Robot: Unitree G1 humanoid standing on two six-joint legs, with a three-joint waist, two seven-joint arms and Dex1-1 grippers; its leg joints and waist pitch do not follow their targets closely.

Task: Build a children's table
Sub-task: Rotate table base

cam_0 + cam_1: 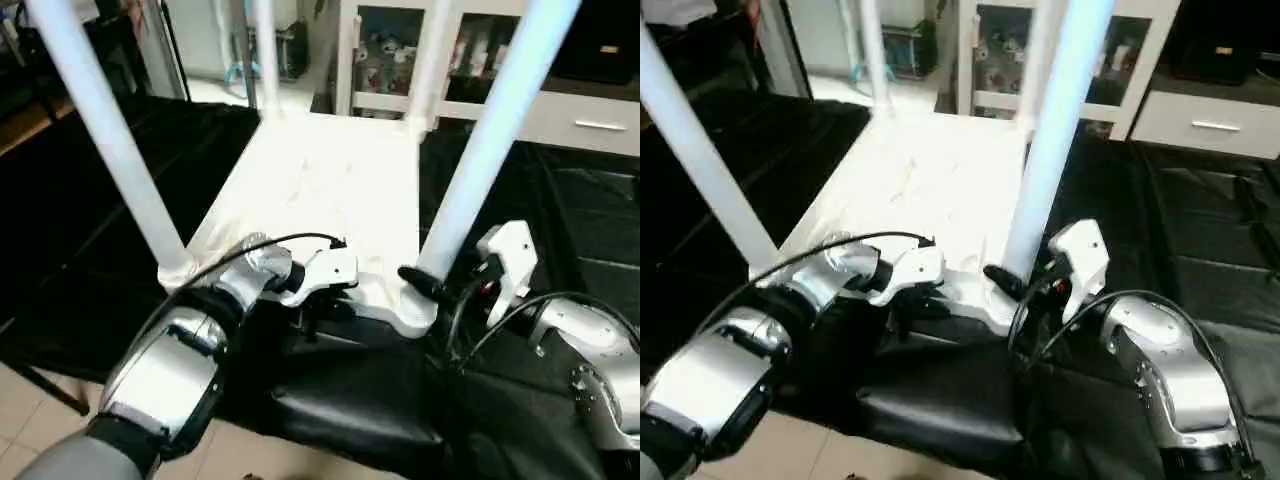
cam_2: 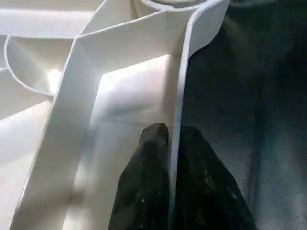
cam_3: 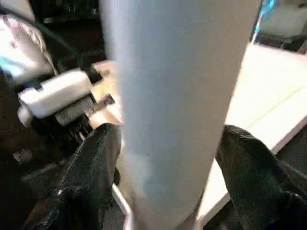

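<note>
Left wrist view: left claw (image 2: 170, 143) pinches tabletop rim (image 2: 184, 81); right wrist view: right claw (image 3: 168, 158) clasps leg (image 3: 177, 96)

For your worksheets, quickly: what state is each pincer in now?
Left pincer: closed on the tabletop's rim.
Right pincer: around the table leg.

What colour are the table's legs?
White, clearest on the near leg in the left eye view.
</note>
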